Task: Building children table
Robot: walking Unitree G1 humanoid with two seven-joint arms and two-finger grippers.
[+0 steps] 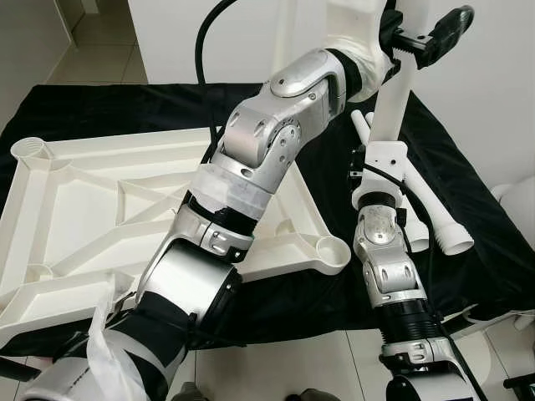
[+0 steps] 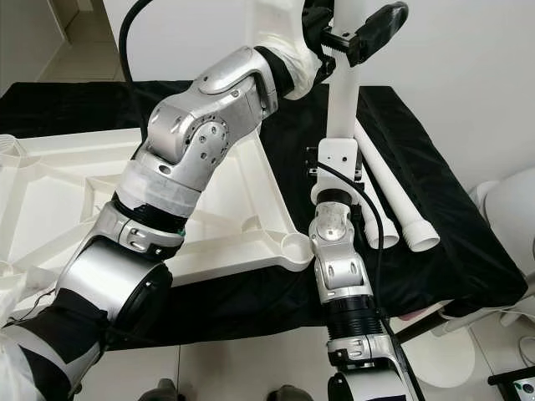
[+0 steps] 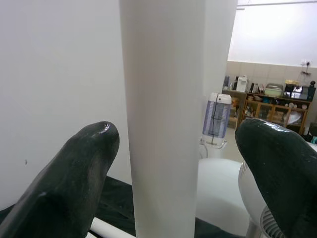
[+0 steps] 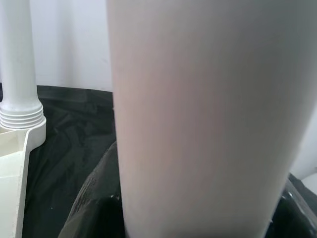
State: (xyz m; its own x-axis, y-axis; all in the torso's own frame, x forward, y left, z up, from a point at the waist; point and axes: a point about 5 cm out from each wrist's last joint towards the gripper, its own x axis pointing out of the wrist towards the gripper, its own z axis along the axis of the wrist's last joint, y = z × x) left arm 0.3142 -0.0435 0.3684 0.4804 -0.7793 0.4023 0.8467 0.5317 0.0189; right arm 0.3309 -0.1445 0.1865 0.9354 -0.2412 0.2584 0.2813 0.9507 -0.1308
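The white table top (image 1: 75,200) lies upside down on a black cloth (image 1: 468,167). My right gripper (image 1: 369,167) is shut on a white table leg (image 1: 391,100) and holds it upright over the cloth, just right of the top. High on that leg, my left gripper (image 1: 418,38) is open, with a black finger (image 3: 74,183) on either side and gaps showing. Another leg (image 4: 17,74) stands in a corner socket. Two more legs (image 1: 436,209) lie on the cloth to the right.
An empty round socket (image 1: 333,251) sits at the top's near right corner, another (image 1: 29,149) at the far left. The cloth-covered table ends close to me, above tiled floor (image 1: 334,368). A white fan (image 2: 510,209) stands at the right.
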